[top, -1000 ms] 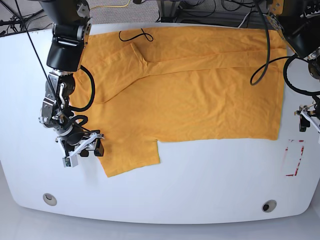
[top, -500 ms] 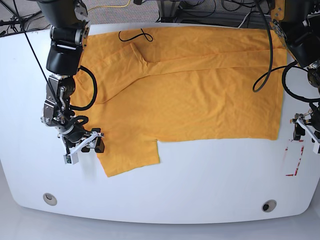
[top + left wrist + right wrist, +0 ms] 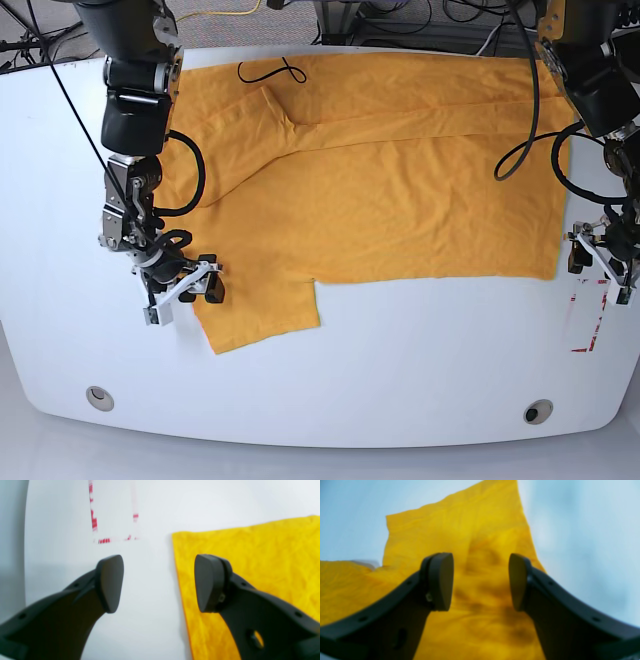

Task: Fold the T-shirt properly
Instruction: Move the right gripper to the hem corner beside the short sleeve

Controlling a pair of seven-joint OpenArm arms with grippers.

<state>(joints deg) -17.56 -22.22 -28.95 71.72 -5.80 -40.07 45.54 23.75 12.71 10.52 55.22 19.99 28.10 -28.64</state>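
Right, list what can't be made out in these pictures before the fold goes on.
- Base view: the right arm covers part of the T-shirt edge near the collar end.
- Right wrist view: the sleeve under the right pincer is blurred; contact with the cloth cannot be told.
- Left wrist view: the red-marked rectangle is blurred and cut off by the top edge.
- Base view: the left pincer is too small to show its opening.

Base view: high, looking down over whole white table [image 3: 400, 370]. Wrist views: low, close, forward between own dark fingers. All share wrinkly orange-yellow cotton T-shirt [image 3: 380, 190] [image 3: 250, 562] [image 3: 460, 537].
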